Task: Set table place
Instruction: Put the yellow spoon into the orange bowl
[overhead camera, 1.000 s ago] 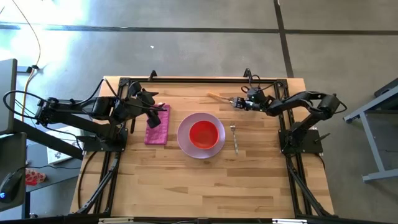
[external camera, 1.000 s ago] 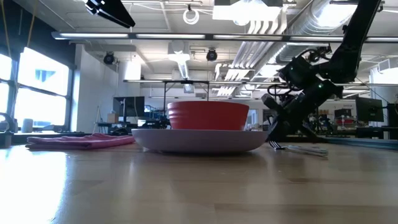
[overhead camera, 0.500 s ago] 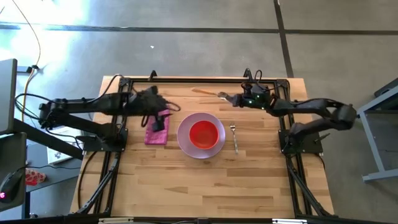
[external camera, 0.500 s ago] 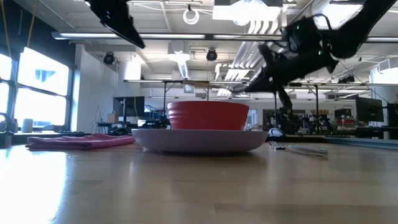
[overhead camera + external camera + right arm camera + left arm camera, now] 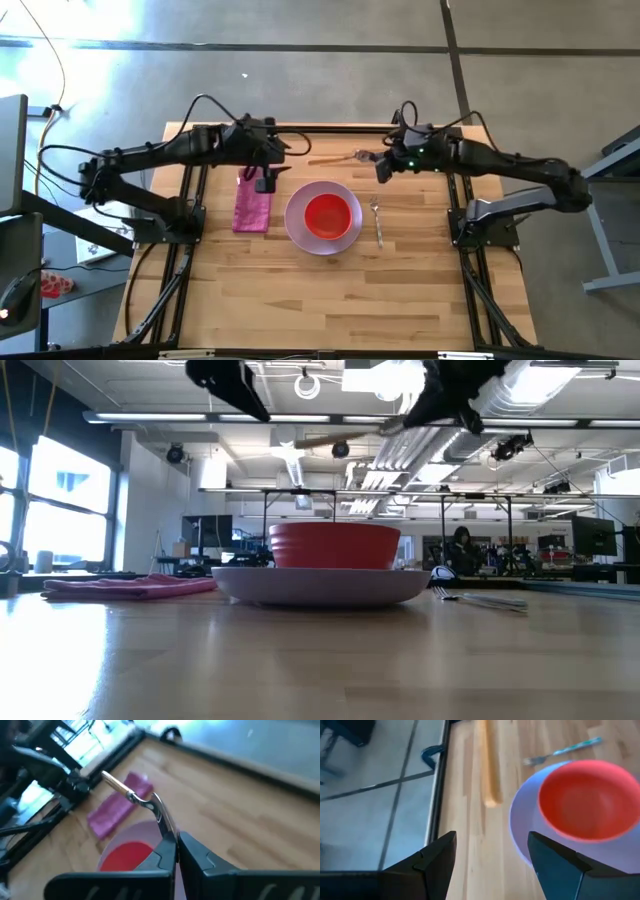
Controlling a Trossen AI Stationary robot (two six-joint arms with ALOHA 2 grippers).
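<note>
A yellow-handled spoon (image 5: 335, 158) hangs in the air over the table's far middle, held by my right gripper (image 5: 381, 170). It also shows in the right wrist view (image 5: 116, 783). A red bowl (image 5: 326, 215) stands in a lavender plate (image 5: 292, 218) at the table's centre. A magenta napkin (image 5: 252, 207) lies flat to the plate's left and a silver fork (image 5: 377, 222) to its right. My left gripper (image 5: 490, 845) is open and empty, high above the napkin's far end (image 5: 266, 180). My right gripper pinches the spoon's silver end (image 5: 166, 831) between its two shut fingers. The fingers come from the table's right, roughly along the spoon. The spoon is lifted well clear of the table (image 5: 340, 436), its yellow handle pointing toward the table's left and sloping slightly down.
A black rail frame (image 5: 320, 130) runs along the table's far edge, close behind both grippers. The arms' bases and rails stand at the left (image 5: 165, 230) and right (image 5: 485, 225) edges. Bare wood (image 5: 320, 300) lies on the near half.
My right gripper has risen from table height to high above the table, lifting the spoon clear, and has turned so that the handle points left. My left gripper has moved toward the table's right and far edge, over the napkin's far end, staying high.
</note>
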